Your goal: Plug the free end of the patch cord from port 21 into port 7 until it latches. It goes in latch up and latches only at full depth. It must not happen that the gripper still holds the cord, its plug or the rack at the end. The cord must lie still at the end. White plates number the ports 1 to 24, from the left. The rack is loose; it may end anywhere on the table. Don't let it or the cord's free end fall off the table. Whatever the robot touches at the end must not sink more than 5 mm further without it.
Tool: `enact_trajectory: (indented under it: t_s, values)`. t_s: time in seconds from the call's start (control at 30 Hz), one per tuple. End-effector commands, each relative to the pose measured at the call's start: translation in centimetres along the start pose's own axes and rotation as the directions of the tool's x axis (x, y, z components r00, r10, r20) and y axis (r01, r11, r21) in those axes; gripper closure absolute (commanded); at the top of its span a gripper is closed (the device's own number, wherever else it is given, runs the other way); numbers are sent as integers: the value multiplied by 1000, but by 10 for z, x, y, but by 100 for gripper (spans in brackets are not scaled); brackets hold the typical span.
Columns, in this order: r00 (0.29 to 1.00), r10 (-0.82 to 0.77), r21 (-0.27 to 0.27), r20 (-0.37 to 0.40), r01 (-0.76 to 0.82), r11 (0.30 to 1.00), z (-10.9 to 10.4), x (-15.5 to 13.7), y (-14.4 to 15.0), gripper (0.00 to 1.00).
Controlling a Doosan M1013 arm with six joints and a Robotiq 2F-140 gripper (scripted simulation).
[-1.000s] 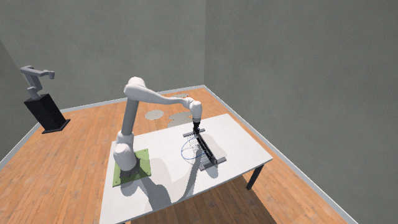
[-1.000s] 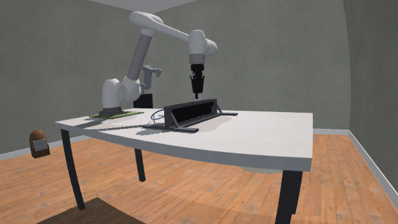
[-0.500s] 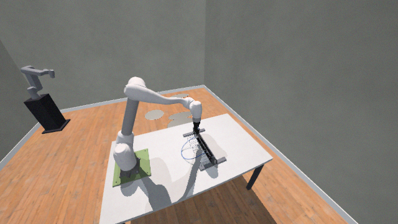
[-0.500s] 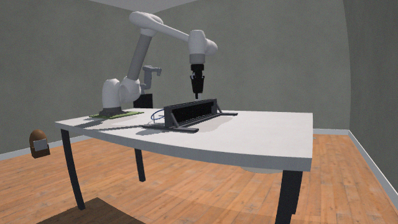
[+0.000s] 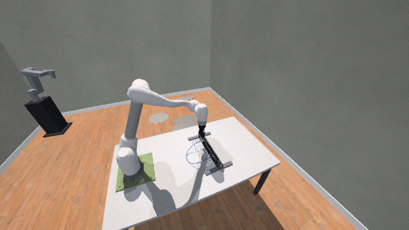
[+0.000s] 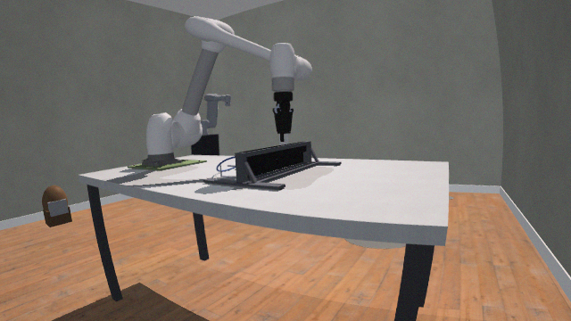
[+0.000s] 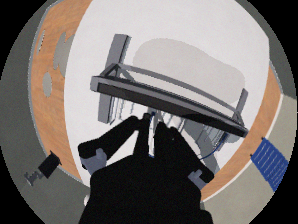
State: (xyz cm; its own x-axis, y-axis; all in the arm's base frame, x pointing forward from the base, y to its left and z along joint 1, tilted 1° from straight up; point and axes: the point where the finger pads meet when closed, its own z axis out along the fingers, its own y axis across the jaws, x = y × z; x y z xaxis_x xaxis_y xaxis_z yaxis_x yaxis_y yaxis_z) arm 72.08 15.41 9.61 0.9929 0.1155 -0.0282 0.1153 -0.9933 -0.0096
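The black patch panel rack (image 5: 213,157) (image 6: 273,160) (image 7: 174,98) stands on the white table (image 5: 249,144) (image 6: 379,192), its port side facing the arm's base. The blue patch cord (image 5: 190,158) (image 6: 221,164) loops on the table in front of the ports. My gripper (image 5: 201,135) (image 6: 283,133) (image 7: 152,112) points straight down just above the rack's top edge near one end. It is shut on a small pale plug (image 6: 283,138) (image 7: 150,128), the cord's free end, which sticks out below the fingertips. The port numbers are too small to read.
The arm's base stands on a green plate (image 5: 148,161) (image 6: 178,163) at the table's near-left side. The table's edges lie well behind the rack and close beside its ends. A second arm on a black pedestal (image 5: 46,116) stands far off on the floor.
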Motion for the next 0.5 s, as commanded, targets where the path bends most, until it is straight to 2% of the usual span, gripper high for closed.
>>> enact_trajectory:
  t_s: [0.0, 0.3, 0.33, 0.47]
  values:
    - [1000, 0, 0, 0, 0, 1000, 0, 0, 0, 100]
    - [1000, 0, 0, 0, 0, 1000, 0, 0, 0, 100]
    - [1000, 0, 0, 0, 0, 1000, 0, 0, 0, 78]
    - [1000, 0, 0, 0, 0, 1000, 0, 0, 0, 78]
